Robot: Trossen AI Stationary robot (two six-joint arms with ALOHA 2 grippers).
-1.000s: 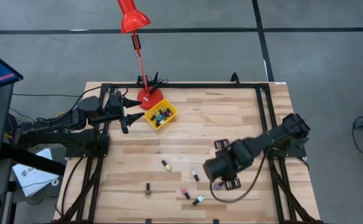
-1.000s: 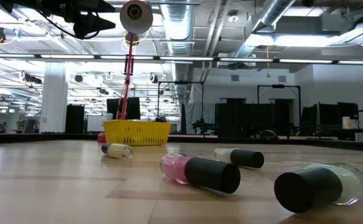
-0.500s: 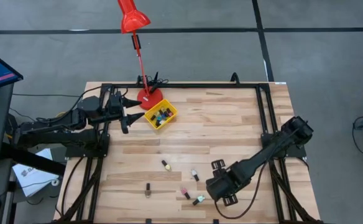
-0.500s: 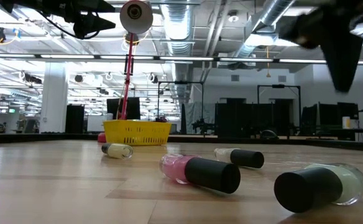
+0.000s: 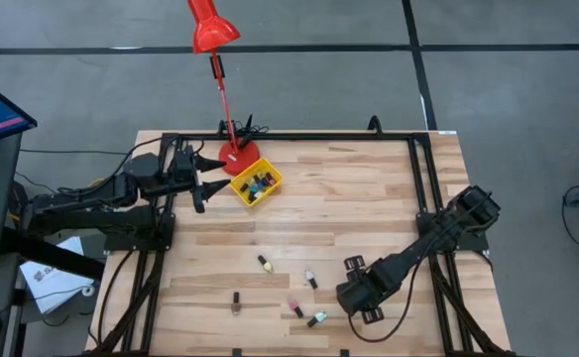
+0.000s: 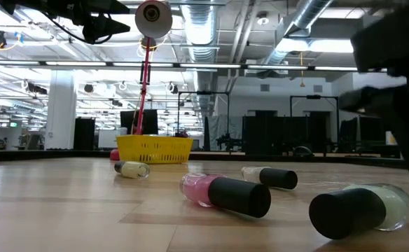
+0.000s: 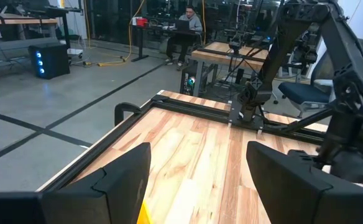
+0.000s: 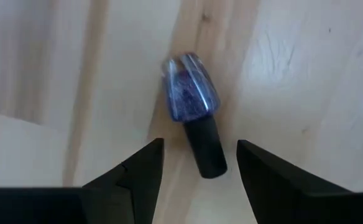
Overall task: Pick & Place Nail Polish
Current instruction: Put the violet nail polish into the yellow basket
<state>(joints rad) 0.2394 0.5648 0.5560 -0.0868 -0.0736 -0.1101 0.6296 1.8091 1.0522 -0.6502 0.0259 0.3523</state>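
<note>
six loose nail polish bottles [image 5: 266, 264], one yellow tray [image 5: 256, 183], one lamp [image 5: 213, 30].

Several nail polish bottles [image 6: 227, 194] lie on the wooden table [image 6: 64, 217] before a yellow tray [image 6: 155, 148].

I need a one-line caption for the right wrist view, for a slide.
Open right gripper poised over a purple nail polish bottle lying on the wooden table.

Bright, even overhead light; low view's right arm [image 6: 393, 63] motion-blurred.
</note>
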